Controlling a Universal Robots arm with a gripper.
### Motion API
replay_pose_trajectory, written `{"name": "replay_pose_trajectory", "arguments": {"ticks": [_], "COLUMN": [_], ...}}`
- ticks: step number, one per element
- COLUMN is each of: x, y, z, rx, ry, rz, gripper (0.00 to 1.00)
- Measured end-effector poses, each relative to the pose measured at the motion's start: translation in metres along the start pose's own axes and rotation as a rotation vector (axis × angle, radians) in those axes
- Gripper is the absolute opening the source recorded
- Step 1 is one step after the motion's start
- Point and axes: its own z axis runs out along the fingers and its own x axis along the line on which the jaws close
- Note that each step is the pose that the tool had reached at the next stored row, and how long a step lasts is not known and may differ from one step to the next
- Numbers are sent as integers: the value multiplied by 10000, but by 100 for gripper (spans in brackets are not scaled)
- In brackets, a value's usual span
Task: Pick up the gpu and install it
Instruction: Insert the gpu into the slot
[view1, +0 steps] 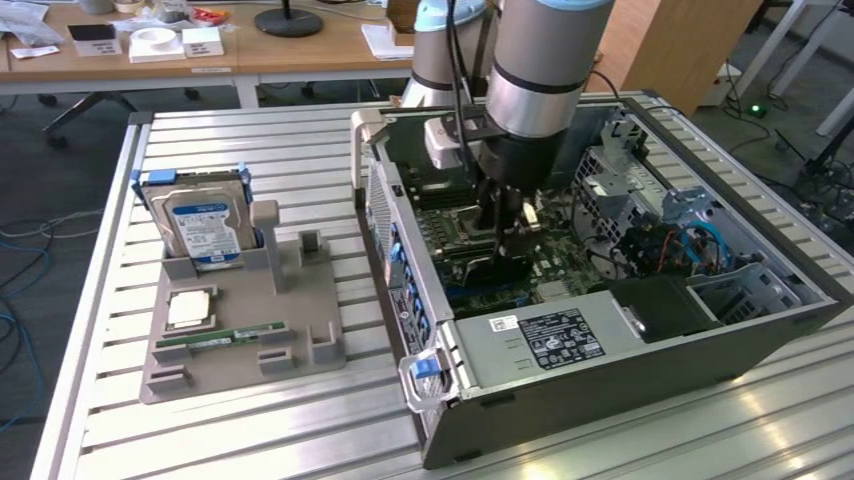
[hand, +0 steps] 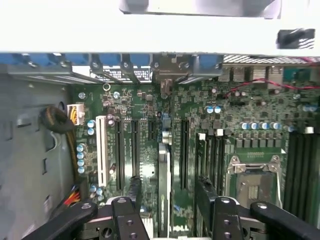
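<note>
Slatted metal desk (view1: 267, 420) carries the open PC case (view1: 641, 350); inside it the gpu (hand: 164, 185) stands edge-on in a motherboard (hand: 150, 100) slot, gripper (hand: 170, 200) jaws apart, straddling it. Risk: a half-seated card could tilt and stress the slot.

Gpu (hand: 164, 185): thin card, upright on edge, seated in green motherboard slot.

A silver ribbed metal worktable (view1: 267, 430) fills the foreground. Behind it stands a wooden desk (view1: 267, 55) with papers and a black round lamp base (view1: 288, 22). Dark floor (view1: 27, 200) shows at the exterior view's left, crossed by blue cables (view1: 16, 340).
</note>
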Motion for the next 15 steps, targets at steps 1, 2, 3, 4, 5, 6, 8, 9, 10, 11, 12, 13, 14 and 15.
{"name": "replay_pose_trajectory", "arguments": {"ticks": [1,2,3,4,5,6,8,9,10,11,12,13,14,15], "x": [-2,-3,-5,-6,-7,-8,-10,-11,-12,-13,-14,-15,-16,-17], "y": [-2,-4,-6,-8,-9,-10,-13,-14,-15,-17,-18,-19,-21,-22], "z": [-36,-71,-102,-132,-156,-178,-213,-233,-256,-282,-308,-331,-352,-369], "rx": [0,1,1,0,1,0,0,1,1,1,1,1,1,1], "ry": [0,-2,-1,0,-1,-2,-2,-3,-2,-2,-3,-2,-2,-3], "rz": [0,0,0,0,0,0,0,0,0,0,0,0,0,0], "gripper": [57,57,57,57,57,57,57,57,57,57,57,57,57,57]}}
